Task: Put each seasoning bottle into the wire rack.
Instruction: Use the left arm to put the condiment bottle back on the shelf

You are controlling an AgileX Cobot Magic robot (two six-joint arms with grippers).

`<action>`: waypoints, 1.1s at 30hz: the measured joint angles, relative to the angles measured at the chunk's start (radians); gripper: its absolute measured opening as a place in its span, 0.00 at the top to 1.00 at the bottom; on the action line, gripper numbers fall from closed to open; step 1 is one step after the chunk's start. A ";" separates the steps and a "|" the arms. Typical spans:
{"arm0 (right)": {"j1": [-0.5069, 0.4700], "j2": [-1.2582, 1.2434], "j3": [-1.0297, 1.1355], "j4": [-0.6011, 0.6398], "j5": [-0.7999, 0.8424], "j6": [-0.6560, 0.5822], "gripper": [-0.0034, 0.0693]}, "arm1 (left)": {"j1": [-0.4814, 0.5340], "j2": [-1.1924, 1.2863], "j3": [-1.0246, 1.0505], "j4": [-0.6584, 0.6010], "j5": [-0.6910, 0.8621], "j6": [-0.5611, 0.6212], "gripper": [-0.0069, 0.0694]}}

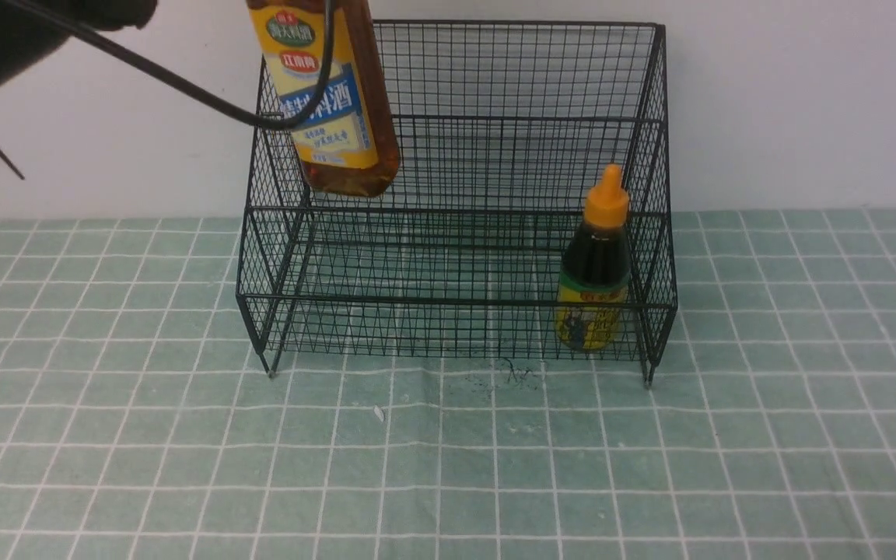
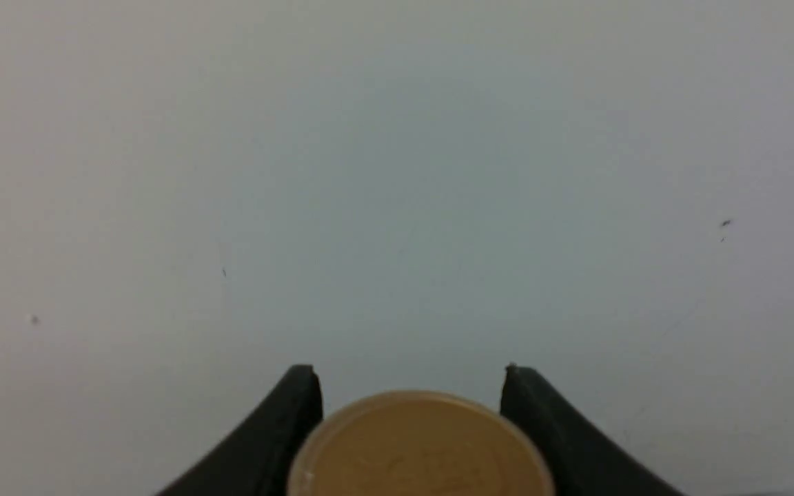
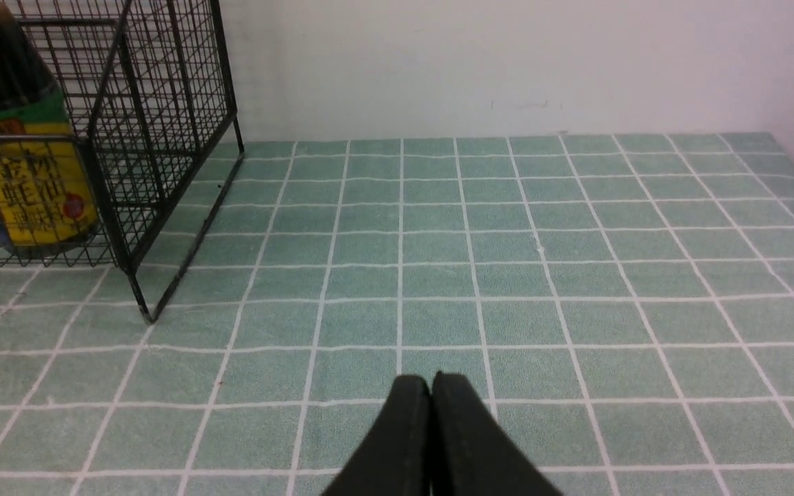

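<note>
The bench (image 1: 448, 482) before me, covered by a pale green cloth (image 1: 106, 467) ruled in white squares, runs back to a white wall (image 1: 806, 101). Directly on it: the rack (image 1: 456, 299), standing on short legs close to the wall, about mid-width; a dark scribbled mark (image 1: 514, 373) just in front of the rack; a small white scrap (image 1: 378, 414) nearer me, left of the mark.

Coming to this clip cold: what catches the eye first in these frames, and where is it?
The tall amber bottle hangs tilted in the air at the left end of the wire rack, its gold cap clamped in the left gripper. The small dark bottle with the orange cap stands upright in the lower tier's right corner. The right gripper is shut, above bare tablecloth beside the rack.
</note>
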 joint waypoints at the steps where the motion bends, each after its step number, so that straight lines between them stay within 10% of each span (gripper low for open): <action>1: 0.000 0.000 0.000 0.000 0.000 -0.007 0.97 | 0.000 0.016 0.000 0.000 0.013 0.001 0.52; 27: 0.000 0.000 0.000 0.000 0.000 -0.019 0.97 | -0.001 0.043 -0.017 0.004 0.445 0.081 0.50; 33: 0.000 0.000 0.000 0.000 0.000 -0.019 0.97 | -0.004 0.000 -0.030 0.003 0.445 0.100 0.25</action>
